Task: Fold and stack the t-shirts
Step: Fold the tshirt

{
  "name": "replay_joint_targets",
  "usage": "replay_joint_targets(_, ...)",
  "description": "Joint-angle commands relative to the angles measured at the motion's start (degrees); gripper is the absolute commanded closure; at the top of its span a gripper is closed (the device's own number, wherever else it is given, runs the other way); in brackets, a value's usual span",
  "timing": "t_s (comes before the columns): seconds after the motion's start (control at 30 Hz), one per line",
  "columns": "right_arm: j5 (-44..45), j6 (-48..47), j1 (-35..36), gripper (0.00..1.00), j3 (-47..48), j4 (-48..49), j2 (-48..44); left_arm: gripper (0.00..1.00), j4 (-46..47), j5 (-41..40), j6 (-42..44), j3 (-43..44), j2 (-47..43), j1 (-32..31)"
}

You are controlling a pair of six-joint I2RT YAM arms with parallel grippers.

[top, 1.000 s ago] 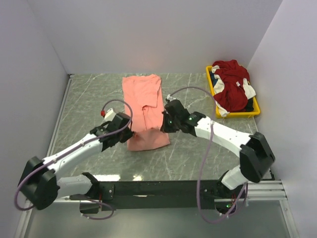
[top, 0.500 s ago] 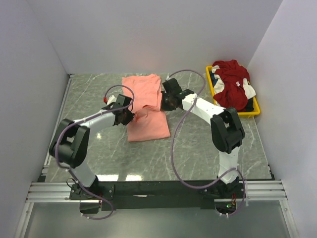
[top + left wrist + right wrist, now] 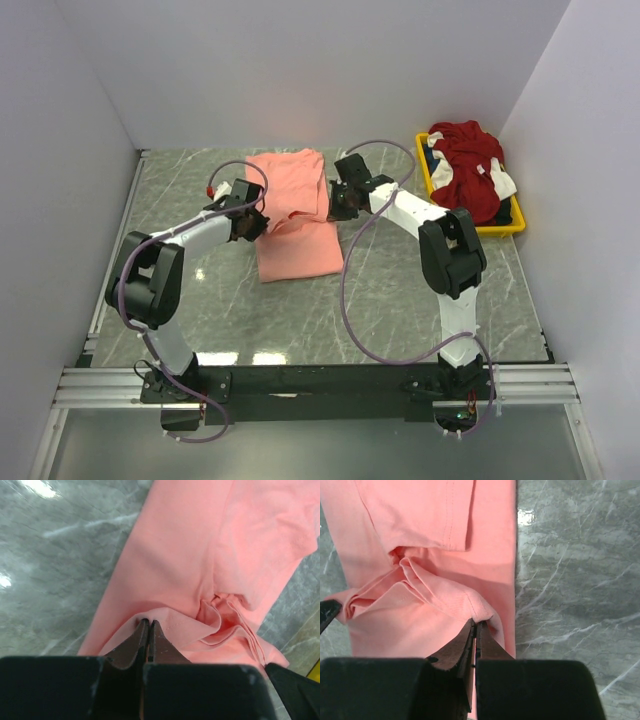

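A salmon-pink t-shirt (image 3: 295,215) lies lengthwise in the middle of the table, its near half lifted and rumpled. My left gripper (image 3: 262,222) is shut on the shirt's left hem edge (image 3: 165,625). On the other side, my right gripper (image 3: 328,211) is shut on the right hem corner (image 3: 477,611). Both pinch only a thin fold of cloth (image 3: 420,582). A dark red t-shirt with white parts (image 3: 468,178) is heaped in the tray, with dark blue-black cloth (image 3: 506,212) under it.
The yellow tray (image 3: 500,231) stands at the back right against the wall. White walls close in the left, back and right sides. Grey marble tabletop (image 3: 180,190) shows around the pink shirt.
Both grippers have carried the shirt's near hem away from the bases toward the far end, folding the near half up over the rest. The arms now reach further out.
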Motion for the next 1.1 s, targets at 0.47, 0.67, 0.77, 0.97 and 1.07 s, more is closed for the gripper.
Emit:
replay_joint_targets(0.47, -2.1, -1.1, -0.3, 1.0, 9.7, 0.0, 5.6, 0.99, -0.8, 2.2, 3.7, 6.2, 3.2, 4.3)
replay_joint_targets(0.67, -1.0, -1.2, -1.3, 0.79, 9.8, -1.0, 6.1, 0.72, 2.1, 5.9, 5.8, 6.2, 3.7, 5.7)
replay_joint_targets(0.77, 0.2, -1.7, -1.8, 0.58, 9.4, -1.5, 3.9, 0.49, 2.8, 5.9, 6.5, 4.2, 0.9, 6.3)
replay_joint_targets(0.97, 1.1, -0.6, -1.4, 0.51, 2.6, 1.0, -5.0, 0.33, 2.8, 4.4, 7.3, 0.4, -6.8, 6.3)
replay_joint_targets(1.07, -1.3, 0.5, -0.1, 0.52, -1.5, 4.4, -7.9, 0.47, 4.4, 5.4, 6.2, -2.2, -9.2, 4.7)
